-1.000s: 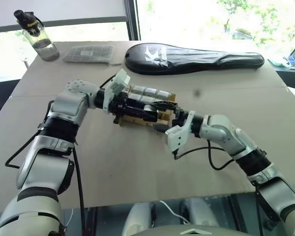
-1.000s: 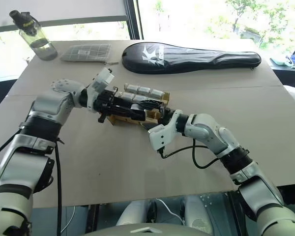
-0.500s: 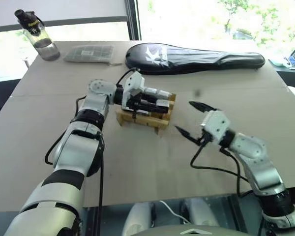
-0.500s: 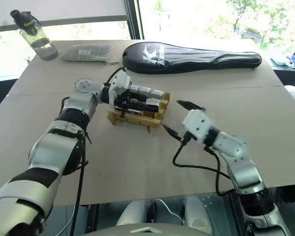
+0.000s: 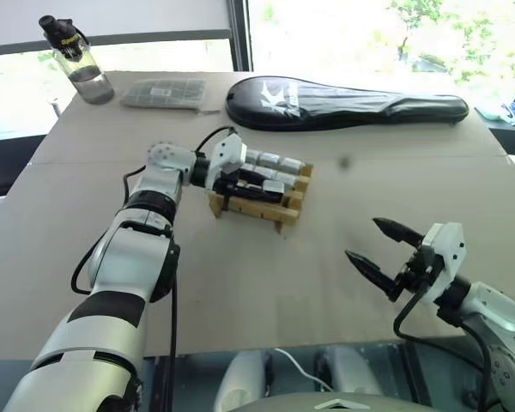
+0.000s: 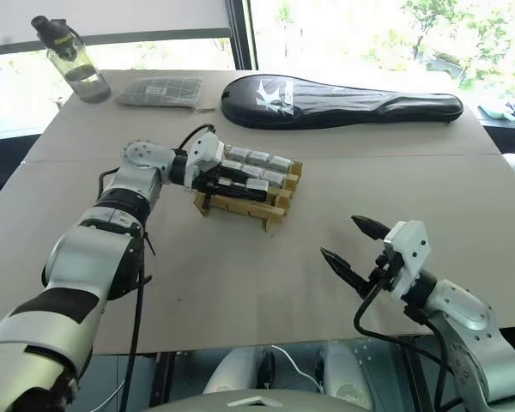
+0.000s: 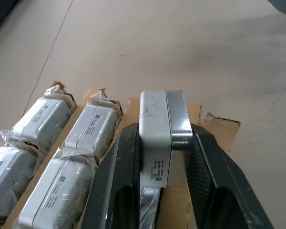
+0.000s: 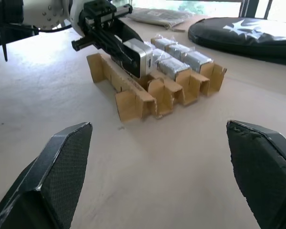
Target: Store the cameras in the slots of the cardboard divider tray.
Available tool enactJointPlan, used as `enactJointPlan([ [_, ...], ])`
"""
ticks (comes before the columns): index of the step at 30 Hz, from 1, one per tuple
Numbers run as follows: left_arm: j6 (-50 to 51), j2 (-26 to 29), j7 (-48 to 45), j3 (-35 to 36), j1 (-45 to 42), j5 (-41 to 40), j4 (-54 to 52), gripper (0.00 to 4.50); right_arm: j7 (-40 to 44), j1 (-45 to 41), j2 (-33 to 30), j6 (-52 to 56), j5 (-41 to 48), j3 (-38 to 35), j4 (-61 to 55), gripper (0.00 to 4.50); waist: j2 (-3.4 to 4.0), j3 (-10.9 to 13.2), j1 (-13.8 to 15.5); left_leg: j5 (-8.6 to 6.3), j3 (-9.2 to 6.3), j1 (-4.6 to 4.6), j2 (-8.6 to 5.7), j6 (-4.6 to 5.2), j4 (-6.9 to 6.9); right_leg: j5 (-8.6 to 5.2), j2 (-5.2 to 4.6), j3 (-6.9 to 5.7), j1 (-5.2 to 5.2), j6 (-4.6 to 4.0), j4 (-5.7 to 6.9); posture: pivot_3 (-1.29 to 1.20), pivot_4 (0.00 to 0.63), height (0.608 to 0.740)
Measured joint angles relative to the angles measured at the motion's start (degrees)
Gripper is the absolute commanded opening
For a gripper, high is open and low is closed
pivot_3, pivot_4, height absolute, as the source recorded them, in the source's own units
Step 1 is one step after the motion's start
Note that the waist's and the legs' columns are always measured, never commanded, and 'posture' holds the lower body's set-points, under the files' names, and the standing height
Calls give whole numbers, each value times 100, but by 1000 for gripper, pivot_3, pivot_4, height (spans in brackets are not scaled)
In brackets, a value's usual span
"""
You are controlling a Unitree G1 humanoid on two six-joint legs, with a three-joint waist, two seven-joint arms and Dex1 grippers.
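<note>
The cardboard divider tray (image 5: pixel 256 209) sits mid-table with several plastic-wrapped silver cameras (image 5: pixel 275 162) lined up in its far rows. My left gripper (image 5: pixel 251 179) reaches over the tray from the left and is shut on a bare silver camera (image 7: pixel 161 125). Its black fingers (image 7: pixel 126 157) clamp the camera's two sides. That camera (image 8: pixel 136 57) hangs just over the tray's near row; whether it touches the cardboard (image 8: pixel 133 102) I cannot tell. My right gripper (image 5: pixel 366 240) is open and empty near the front right of the table, well apart from the tray.
A long black racket case (image 5: pixel 343 99) lies across the back of the table. A grey mesh pouch (image 5: pixel 165 93) and a water bottle (image 5: pixel 75 60) stand at the back left. Bare table surface separates the tray from the right gripper.
My right gripper has pulled back from the tray to the front right, rolling as it went, and stays open. The left gripper has lowered slightly over the tray with the camera.
</note>
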Motion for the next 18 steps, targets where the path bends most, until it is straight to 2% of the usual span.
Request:
enactJointPlan([
  [18,-219,-331,152,417,-84,832,177,730,-130,99,-3,0,-45,7,-6,4479,-5,-3,8,0,3,0,0,0,3,0,1,-2,0,0,3,0,150,740],
])
